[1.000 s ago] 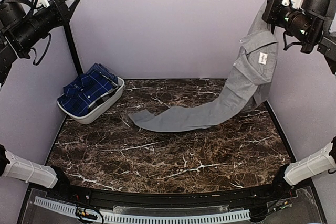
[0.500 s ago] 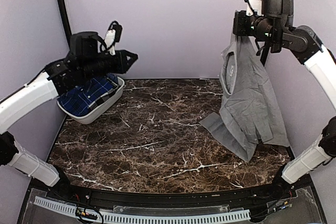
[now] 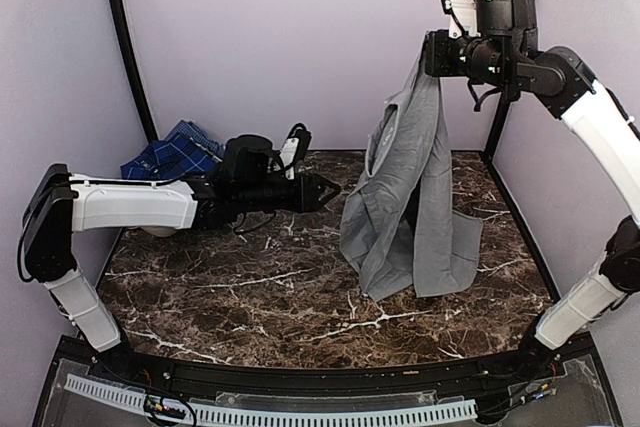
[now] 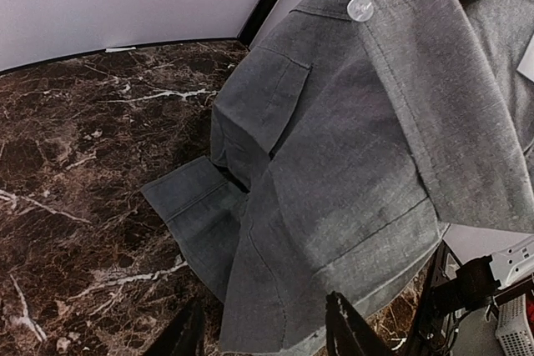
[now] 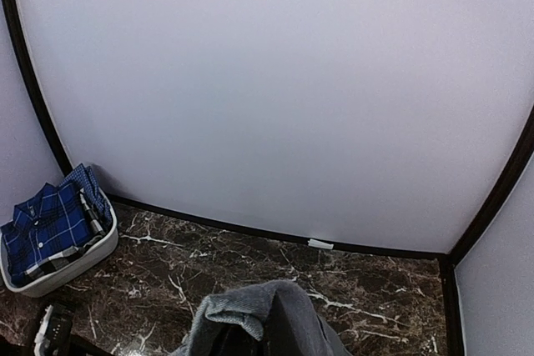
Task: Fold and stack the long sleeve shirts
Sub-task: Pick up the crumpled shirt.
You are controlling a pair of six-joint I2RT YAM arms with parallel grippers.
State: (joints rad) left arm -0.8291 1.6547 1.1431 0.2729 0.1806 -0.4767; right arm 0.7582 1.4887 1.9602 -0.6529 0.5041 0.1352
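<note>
— Grey shirt [image 3: 400,197]: status?
— Hangs unfolded from my right hand [image 3: 432,52], pinched shut on it, at two o'clock over the table [image 3: 250,297]. Left hand [image 3: 330,190] jaws parted, empty, just beside its hem.
— Count?
— At least three shirts. Plaid shirts sit in the basket [image 5: 50,281] at ten o'clock. Nothing folded, nothing stacked.

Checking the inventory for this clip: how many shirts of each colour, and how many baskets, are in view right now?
grey shirt: 1
blue plaid shirt: 1
black-and-white plaid shirt: 1
white basket: 1
Total: at least 4
</note>
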